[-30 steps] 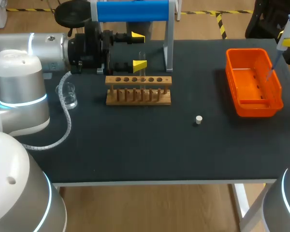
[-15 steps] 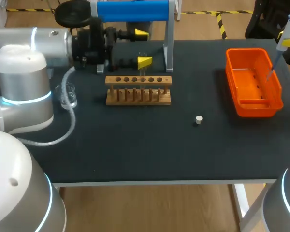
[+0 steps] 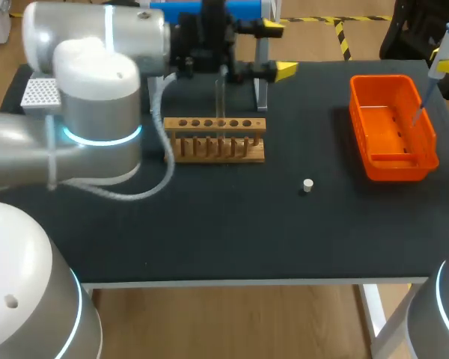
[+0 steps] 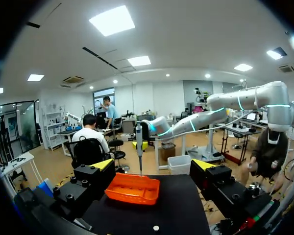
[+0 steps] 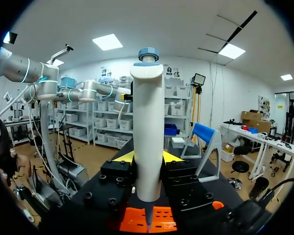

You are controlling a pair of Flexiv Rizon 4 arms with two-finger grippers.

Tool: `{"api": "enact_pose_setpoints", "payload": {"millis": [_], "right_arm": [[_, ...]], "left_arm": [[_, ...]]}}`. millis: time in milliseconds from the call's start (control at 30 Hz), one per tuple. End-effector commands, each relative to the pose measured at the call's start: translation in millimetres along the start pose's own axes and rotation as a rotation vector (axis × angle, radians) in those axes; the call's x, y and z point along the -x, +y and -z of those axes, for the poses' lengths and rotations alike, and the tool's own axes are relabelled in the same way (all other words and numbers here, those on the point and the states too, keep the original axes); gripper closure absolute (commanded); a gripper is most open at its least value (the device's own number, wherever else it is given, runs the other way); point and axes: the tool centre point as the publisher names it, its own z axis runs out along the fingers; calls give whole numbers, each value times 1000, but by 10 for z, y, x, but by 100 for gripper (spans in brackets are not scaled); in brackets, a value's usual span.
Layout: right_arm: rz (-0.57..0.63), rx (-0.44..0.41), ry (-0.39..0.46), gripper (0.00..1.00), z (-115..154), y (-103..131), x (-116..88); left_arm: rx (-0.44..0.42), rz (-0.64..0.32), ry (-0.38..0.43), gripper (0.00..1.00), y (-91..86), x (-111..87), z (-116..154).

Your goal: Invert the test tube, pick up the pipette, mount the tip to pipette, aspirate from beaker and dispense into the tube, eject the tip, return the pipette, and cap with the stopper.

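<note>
- Right gripper (image 5: 147,159) pinches the pipette (image 5: 148,132) upright, its thin tip over the orange bin (image 3: 393,161) at the table's 2 o'clock.
- Left gripper (image 3: 277,49) hangs spread and empty toward 12 o'clock, beyond the rack (image 3: 215,142).
- Test tube (image 3: 220,93) stands uncapped in the rack, and the stopper (image 3: 307,185) lies at the rack's 4 o'clock.
- By my reading, ejecting the tip is the step in hand; returning the pipette and capping are left.

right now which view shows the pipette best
The right wrist view: the pipette is close, clamped in the right gripper over the orange bin. The head view catches only part of it at the right edge; the left wrist view shows it whole but small, above the bin.
</note>
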Motion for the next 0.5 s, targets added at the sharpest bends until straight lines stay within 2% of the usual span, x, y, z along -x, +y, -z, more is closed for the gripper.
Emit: {"api": "enact_pose_setpoints", "payload": {"millis": [33, 400, 500], "right_arm": [[1, -4, -2, 100, -7, 12, -9], [1, -4, -2, 100, -7, 12, -9], [1, -4, -2, 100, -7, 12, -9]], "left_arm": [[9, 0, 26, 0, -64, 121, -651], [-3, -1, 95, 0, -187, 230, -1302], [1, -10, 111, 0, -196, 232, -1345]]}}
